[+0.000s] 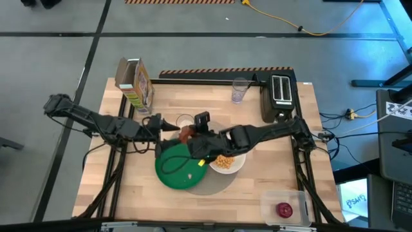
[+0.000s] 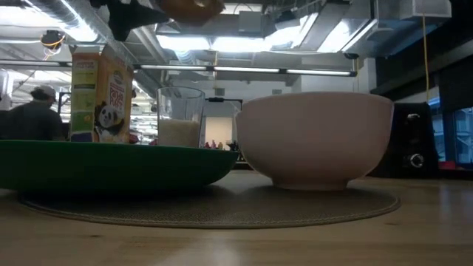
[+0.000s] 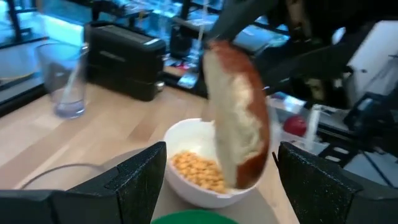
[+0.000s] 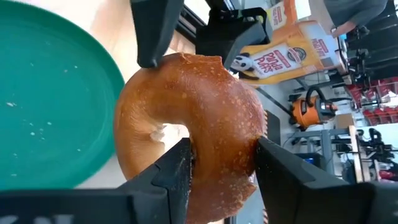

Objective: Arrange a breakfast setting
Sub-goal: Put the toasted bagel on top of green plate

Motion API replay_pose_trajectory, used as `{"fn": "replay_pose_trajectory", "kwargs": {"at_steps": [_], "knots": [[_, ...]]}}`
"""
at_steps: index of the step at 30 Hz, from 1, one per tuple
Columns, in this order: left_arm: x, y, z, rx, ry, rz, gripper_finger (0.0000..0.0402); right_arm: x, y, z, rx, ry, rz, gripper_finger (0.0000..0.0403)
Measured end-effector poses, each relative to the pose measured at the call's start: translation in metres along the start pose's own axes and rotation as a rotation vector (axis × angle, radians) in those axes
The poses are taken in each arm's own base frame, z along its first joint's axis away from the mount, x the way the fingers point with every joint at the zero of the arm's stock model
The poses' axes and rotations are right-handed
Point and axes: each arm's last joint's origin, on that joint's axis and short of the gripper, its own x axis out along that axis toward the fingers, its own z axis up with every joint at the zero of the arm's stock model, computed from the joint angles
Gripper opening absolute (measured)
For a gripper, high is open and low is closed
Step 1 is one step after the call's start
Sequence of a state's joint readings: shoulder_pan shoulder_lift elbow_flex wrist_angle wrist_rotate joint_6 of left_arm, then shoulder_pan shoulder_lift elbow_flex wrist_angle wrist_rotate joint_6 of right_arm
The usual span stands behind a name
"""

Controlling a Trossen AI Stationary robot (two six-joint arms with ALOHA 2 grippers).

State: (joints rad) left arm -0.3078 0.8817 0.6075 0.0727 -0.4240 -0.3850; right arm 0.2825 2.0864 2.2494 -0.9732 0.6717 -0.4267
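Brown-crusted bagel (image 4: 193,134) hangs above the table, at twelve o'clock of the green plate (image 1: 179,169), pinched through its ring by my right gripper (image 4: 221,165); my left gripper (image 3: 221,180), spread wide, faces it. Its grip is narrow, so I judge a jolt could twist the bagel free onto the green plate.

Right gripper (image 4: 217,165) reaching in from the right, fingers clamped on the bagel (image 4: 193,124) above the counter's middle, left gripper (image 3: 221,180) just beside the bagel, jaws spread wide either side of it
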Motion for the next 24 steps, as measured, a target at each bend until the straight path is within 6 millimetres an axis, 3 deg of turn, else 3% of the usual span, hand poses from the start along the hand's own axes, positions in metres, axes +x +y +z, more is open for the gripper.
{"fn": "replay_pose_trajectory", "kwargs": {"at_steps": [14, 18, 24], "knots": [[0.0, -0.006, -0.001, 0.056, -0.028, 0.016, 0.0279, 0.016, 0.0, 0.008, 0.031, -0.053, -0.027, 0.0144], [0.001, -0.005, -0.002, 0.084, -0.019, 0.031, 0.0239, 0.016, 0.0, 0.008, 0.032, -0.054, -0.028, 0.0144], [0.001, -0.005, -0.002, 0.111, -0.017, 0.031, 0.0146, 0.016, 0.0, 0.008, 0.031, -0.053, -0.029, 0.0147]]}}
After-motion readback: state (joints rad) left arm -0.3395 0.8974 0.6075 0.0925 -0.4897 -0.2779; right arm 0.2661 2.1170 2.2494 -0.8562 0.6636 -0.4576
